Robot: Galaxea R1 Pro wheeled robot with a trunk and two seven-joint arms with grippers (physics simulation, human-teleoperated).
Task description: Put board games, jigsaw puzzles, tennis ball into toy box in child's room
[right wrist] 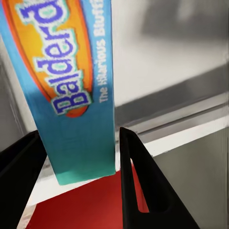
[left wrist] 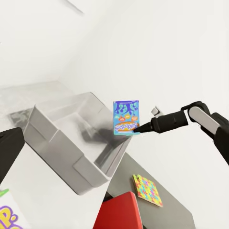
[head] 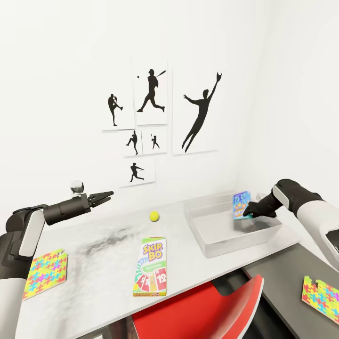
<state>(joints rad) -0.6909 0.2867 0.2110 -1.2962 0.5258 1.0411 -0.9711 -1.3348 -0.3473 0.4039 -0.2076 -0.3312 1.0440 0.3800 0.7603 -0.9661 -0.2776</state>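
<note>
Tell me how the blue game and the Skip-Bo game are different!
The blue game is held upright by the right gripper above the toy box; the Skip-Bo game lies flat on the table, untouched. The blue game looks smaller than the Skip-Bo game. The blue game is mostly blue; the Skip-Bo game is green, yellow and red. Both are flat printed boxes.

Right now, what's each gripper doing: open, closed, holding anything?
Left gripper: empty, fingers apart, open, raised over the table.
Right gripper: shut on the blue board game, held upright above the toy box.
</note>
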